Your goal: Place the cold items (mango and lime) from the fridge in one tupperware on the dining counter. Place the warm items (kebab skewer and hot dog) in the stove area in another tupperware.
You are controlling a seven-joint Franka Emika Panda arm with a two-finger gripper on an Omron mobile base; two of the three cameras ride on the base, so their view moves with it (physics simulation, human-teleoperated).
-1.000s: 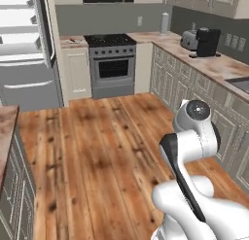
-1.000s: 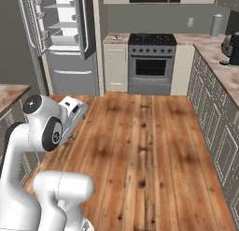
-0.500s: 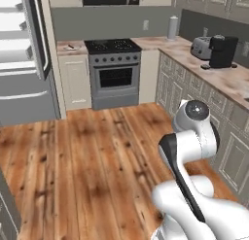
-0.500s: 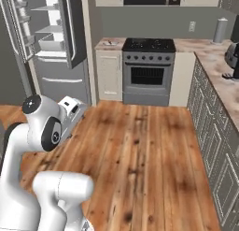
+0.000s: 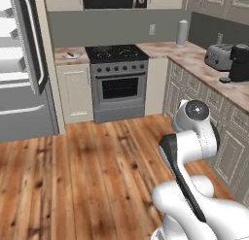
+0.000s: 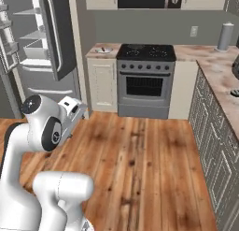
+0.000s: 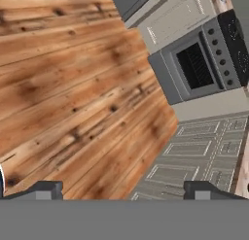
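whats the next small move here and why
Probably keep driving the base toward the black glass cooktop: a stretch of wooden floor separates the robot from it, the gripper hangs empty over that floor with fingers wide, and a small plate waits on the marbled counter beside it.

You see the fridge (image 5: 22, 69) cut by the left edge; the small thing (image 5: 73, 55) on the bench beside the stove (image 5: 116, 53) is a plate.
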